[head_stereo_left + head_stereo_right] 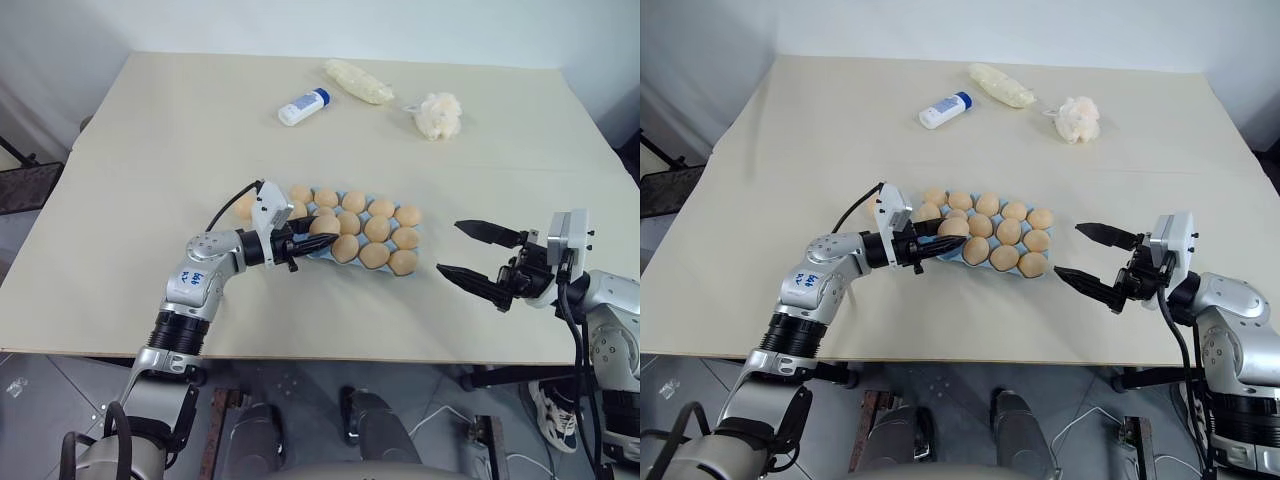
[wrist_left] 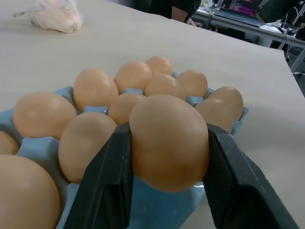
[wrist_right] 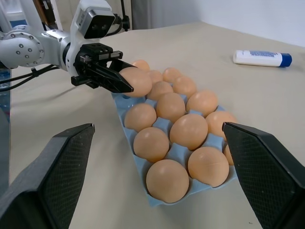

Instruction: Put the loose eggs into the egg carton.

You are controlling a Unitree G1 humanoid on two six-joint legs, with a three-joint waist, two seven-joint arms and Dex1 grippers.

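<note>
L hand (image 1: 304,243) was clamped on one of the loose eggs (image 2: 169,140) at mid-frame, over the near-left corner of the egg carton (image 3: 143,126). R hand (image 1: 478,256) sat apart, fingers wide. Egg looked light, smooth, prob. fragile/slippery: best gripped across its middle, gently.

Eggs (image 2: 169,140) smooth, pale orange-tan, soft satin sheen, plastic-looking. Egg carton (image 3: 127,106) light blue, moulded, matt, looks like thin plastic or pulp, cannot tell which. Left gripper (image 2: 167,191) fingers (image 2: 107,186) black, matt, smooth inner faces; right gripper (image 3: 157,183) fingers (image 3: 62,160) black with fine cross-hatched texture on pads. Arm housings (image 1: 200,275) silver-grey, metallic, semi-gloss. Table (image 1: 150,140) pale beige, matt, smooth, laminate-like. Bottle (image 1: 303,107) white glossy plastic, blue cap. Puff (image 1: 437,115) cream-white, fluffy, fibrous. Bag (image 1: 357,81) pale yellowish, lumpy, shiny clear film.
</note>
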